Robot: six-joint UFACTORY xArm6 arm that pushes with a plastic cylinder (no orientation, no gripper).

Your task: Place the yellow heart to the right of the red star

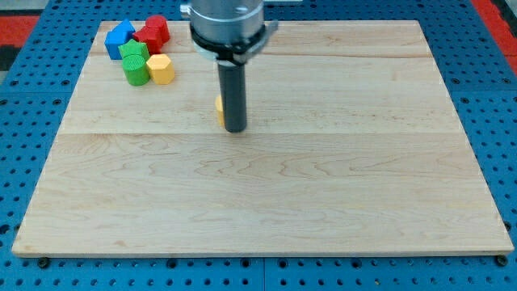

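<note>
My tip [235,128] rests on the wooden board [258,178] a little left of its middle, in the upper half. A yellow block [220,111] peeks out at the rod's left side, touching it; most of it is hidden behind the rod, so its shape cannot be made out. A red block [153,31], its shape unclear, sits in a cluster at the board's top left corner, far to the upper left of my tip.
The top left cluster also holds a blue block [119,37], a green block [133,53], a green cylinder [136,73] and a yellow hexagon [161,69]. Blue pegboard [32,97] surrounds the board.
</note>
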